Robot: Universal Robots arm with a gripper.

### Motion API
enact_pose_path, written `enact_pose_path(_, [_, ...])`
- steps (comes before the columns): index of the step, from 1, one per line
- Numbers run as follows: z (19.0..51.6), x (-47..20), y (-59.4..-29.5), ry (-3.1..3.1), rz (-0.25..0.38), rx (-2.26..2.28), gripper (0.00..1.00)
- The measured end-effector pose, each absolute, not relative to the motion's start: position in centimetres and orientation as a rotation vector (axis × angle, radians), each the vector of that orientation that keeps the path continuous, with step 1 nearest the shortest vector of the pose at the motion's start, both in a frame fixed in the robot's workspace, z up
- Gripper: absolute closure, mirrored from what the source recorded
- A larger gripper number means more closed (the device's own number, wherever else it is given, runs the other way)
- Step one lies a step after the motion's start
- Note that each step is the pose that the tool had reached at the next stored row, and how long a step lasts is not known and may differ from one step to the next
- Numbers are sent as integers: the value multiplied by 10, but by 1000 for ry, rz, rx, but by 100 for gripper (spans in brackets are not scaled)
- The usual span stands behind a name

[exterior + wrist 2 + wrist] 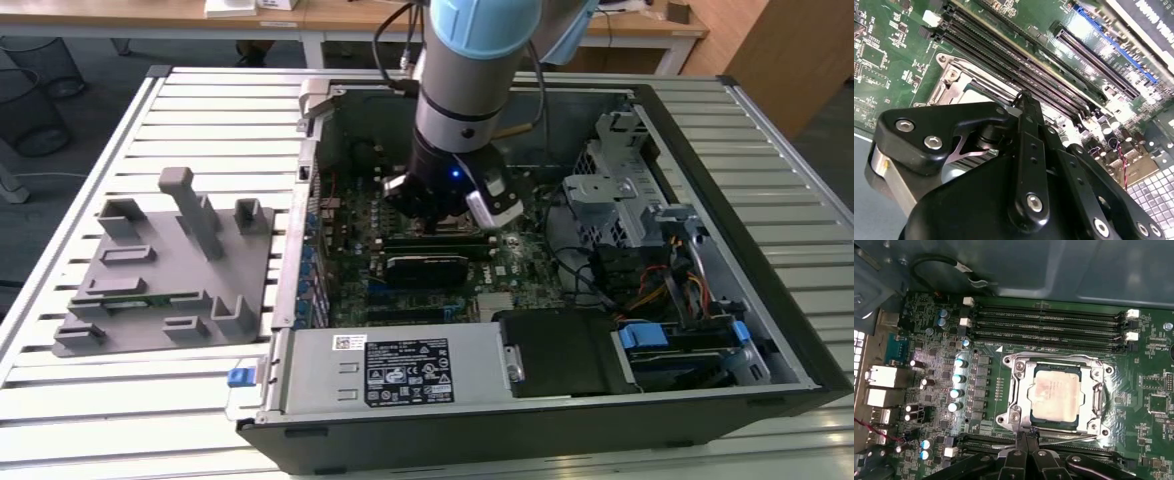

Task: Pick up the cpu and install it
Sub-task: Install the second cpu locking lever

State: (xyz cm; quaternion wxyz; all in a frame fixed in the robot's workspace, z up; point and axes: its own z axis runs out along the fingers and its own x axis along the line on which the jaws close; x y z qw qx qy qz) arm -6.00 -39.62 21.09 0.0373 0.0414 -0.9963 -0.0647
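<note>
In the first wrist view we find the cpu (1056, 394) seated flat in its socket frame (1099, 395) at centre frame, square, with no long axis. Our gripper (1024, 452) sits at the bottom edge just below the socket; its fingertips look drawn together and hold nothing.

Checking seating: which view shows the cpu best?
First wrist view: the cpu lies in plain sight, its whole silver top framed by the metal socket. In the second wrist view the gripper linkage covers most of it. In the exterior view the arm stands over that spot.
</note>
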Motion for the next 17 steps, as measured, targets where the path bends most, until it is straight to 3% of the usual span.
enact_pose_path(17, [208,-72,-416,-3052,-303,131,89])
